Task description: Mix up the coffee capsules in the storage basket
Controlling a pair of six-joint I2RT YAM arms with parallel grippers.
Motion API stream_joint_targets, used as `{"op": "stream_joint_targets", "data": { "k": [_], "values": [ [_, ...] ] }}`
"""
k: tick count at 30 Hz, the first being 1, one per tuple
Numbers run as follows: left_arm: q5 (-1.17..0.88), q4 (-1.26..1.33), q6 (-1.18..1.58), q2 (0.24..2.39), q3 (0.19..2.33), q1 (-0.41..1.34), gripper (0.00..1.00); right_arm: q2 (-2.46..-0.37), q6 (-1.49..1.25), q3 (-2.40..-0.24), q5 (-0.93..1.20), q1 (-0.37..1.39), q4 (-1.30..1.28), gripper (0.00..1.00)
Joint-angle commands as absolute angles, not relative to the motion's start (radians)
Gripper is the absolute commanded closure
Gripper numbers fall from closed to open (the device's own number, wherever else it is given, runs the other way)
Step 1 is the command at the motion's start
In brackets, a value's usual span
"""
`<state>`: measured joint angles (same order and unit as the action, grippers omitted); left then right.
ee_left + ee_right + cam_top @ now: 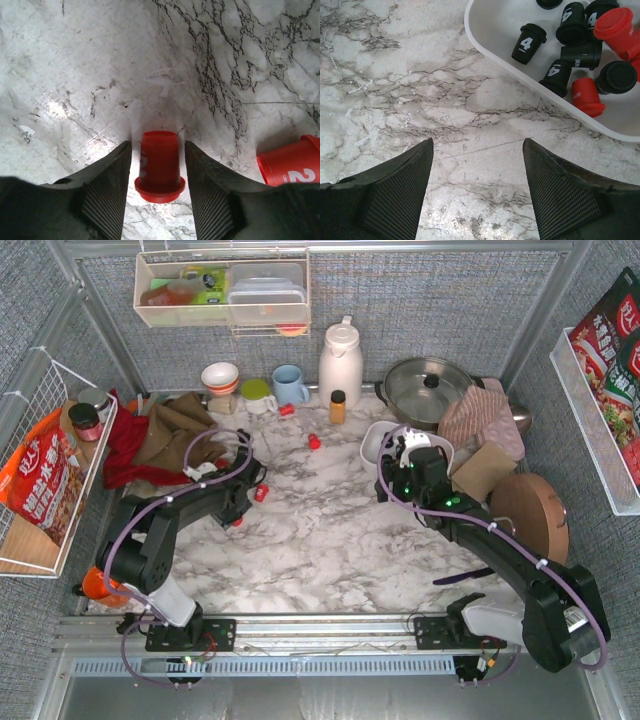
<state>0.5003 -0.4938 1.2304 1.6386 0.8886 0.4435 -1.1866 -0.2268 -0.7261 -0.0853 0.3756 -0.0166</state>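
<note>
Left jaws straddle red capsule [159, 165]; right jaws apart near basket [492, 35].

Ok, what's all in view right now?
basket: one, white, mid-table right
capsules in basket: about seven black, two or three red
loose capsules: at least four, red, on table
jug: one, white, back
mug: one, blue, back
bottle: one, amber, by jug
pot: one, steel, back right
bowls: stacked, white-orange, back left
cloths: two, red and brown, left
board: one, wooden, right
racks: two, white, side walls, snack bags
left gripper: around a red capsule, grip unclear
right gripper: open, empty, beside basket
</note>
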Motion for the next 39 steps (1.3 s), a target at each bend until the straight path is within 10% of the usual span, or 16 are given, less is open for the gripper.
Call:
{"op": "stream_joint_targets", "data": {
  "k": [1, 17, 39],
  "values": [
    [0.458, -0.528, 1.285, 1.682, 0.905, 0.442, 0.49, -1.189, -0.225, -0.739, -0.073, 0.377, -0.020, 0.24],
    [0.469, -0.347, 1.123, 1.527, 0.843, 0.467, 0.76, -1.202, -0.230, -0.747, -0.057, 0.376, -0.023, 0.24],
    [0.022, 1.064, -0.185, 1.348, 0.429, 0.899, 0.84, -1.220, -0.310, -0.797, 0.338, 0.384, 0.028, 0.25]
  ]
}}
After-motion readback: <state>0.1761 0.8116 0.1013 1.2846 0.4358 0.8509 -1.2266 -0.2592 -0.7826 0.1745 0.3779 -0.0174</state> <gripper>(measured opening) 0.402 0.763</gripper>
